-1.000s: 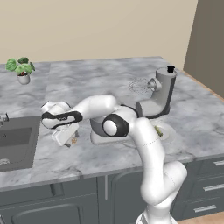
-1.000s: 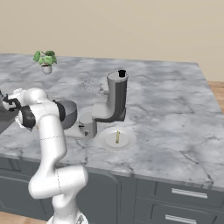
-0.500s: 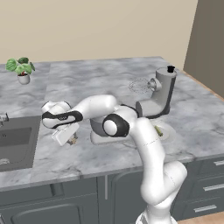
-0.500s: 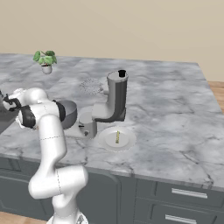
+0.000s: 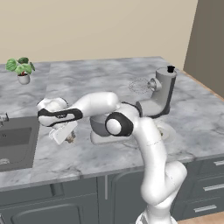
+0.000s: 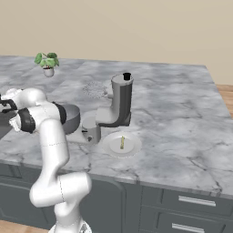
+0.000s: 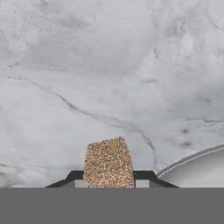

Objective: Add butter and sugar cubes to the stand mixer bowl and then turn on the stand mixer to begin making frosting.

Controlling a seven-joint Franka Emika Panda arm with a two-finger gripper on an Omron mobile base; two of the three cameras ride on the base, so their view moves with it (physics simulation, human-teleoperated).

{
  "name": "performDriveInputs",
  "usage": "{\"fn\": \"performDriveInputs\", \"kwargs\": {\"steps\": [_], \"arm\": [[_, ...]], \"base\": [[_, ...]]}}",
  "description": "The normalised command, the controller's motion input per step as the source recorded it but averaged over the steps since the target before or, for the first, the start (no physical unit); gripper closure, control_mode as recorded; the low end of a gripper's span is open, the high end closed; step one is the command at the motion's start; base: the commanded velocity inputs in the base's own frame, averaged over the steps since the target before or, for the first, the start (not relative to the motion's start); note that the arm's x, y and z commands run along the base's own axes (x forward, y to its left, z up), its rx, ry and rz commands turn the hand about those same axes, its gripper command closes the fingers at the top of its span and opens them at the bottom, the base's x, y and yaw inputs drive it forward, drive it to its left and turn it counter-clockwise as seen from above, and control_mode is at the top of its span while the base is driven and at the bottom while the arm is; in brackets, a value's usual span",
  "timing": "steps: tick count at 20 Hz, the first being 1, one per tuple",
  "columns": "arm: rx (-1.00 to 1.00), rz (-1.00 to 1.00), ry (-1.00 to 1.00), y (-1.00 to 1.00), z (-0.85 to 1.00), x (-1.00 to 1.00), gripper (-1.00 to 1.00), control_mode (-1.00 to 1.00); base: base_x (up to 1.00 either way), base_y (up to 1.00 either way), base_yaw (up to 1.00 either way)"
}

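While bent low, gripper pinches sugar cube.

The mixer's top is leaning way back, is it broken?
Nothing looks broken. The stand mixer just has its head tilted up, whisk lifted clear of the bowl. The butter lies neatly on its plate.

A rendered domestic kitchen. A grey-veined marble counter runs above dark grey cabinets with bar-handled drawers. A sink is sunk into the counter at its left end. A stand mixer, a white plate and a potted plant stand on the counter; a plain beige wall lies behind.
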Motion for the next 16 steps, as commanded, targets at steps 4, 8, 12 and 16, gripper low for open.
{"fn": "performDriveInputs", "kwargs": {"steps": [4, 8, 12, 16], "arm": [[0.05, 0.00, -0.09, -0.06, 1.00, -0.74, 1.00, -1.00], [0.09, 0.00, -0.05, -0.32, 1.00, -0.49, 1.00, -1.00], [0.08, 0.00, -0.12, -0.60, 0.84, -0.10, 1.00, -1.00], [0.09, 0.00, -0.14, -0.76, 0.61, 0.00, 1.00, -1.00]], "base": [[0.00, 0.00, 0.00], [0.00, 0.00, 0.00], [0.00, 0.00, 0.00], [0.00, 0.00, 0.00]]}}
